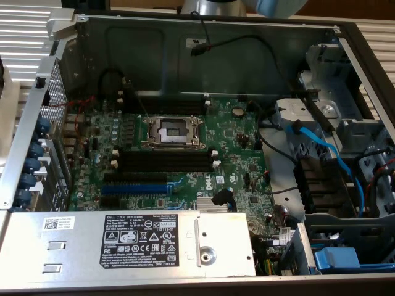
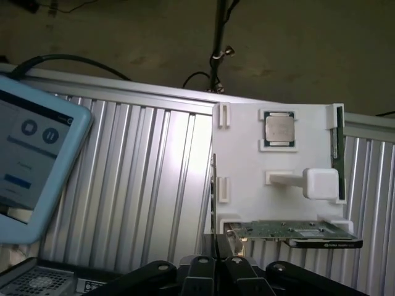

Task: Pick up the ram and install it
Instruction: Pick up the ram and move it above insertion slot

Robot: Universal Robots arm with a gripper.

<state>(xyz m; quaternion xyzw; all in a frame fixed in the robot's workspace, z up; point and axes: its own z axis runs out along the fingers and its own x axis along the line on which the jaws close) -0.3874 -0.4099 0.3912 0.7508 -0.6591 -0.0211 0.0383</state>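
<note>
The gripper (image 2: 219, 262) hung over a ribbed metal table (image 2: 142, 185). Its black fingers (image 2: 200, 271) were drawn close together, almost touching, with a thin ram stick, seen edge-on, held between them.

Another ram (image 2: 339, 151), a long, thin dark green circuit-board stick, sat seen edge-on in a slot along one side of a white plastic holder (image 2: 247, 154). That was the side away from the pale blue-framed tablet (image 2: 31, 154). It lay ahead of the fingers and well apart from them, off towards that same side, so it was not in reach.

Its long axis ran along the holder's edge, at right angles to the long edge of a green expansion card (image 2: 290, 231) resting across the holder's near end. The two fingers stood side by side across the stick's thin dimension, so by my reading their closing line roughly matched its flat faces.

A square silver processor chip (image 2: 279, 129) sat in a recess on the holder. The thin dark strip in front of the holder's tablet-side edge was the ram stick held in the fingers.

In the exterior view, the open grey computer case (image 1: 154, 43) held a green motherboard (image 1: 234, 142). Its long black memory slots (image 1: 179, 161) with white end clips were empty. The arm (image 1: 213, 5) showed at the case's far edge.
</note>
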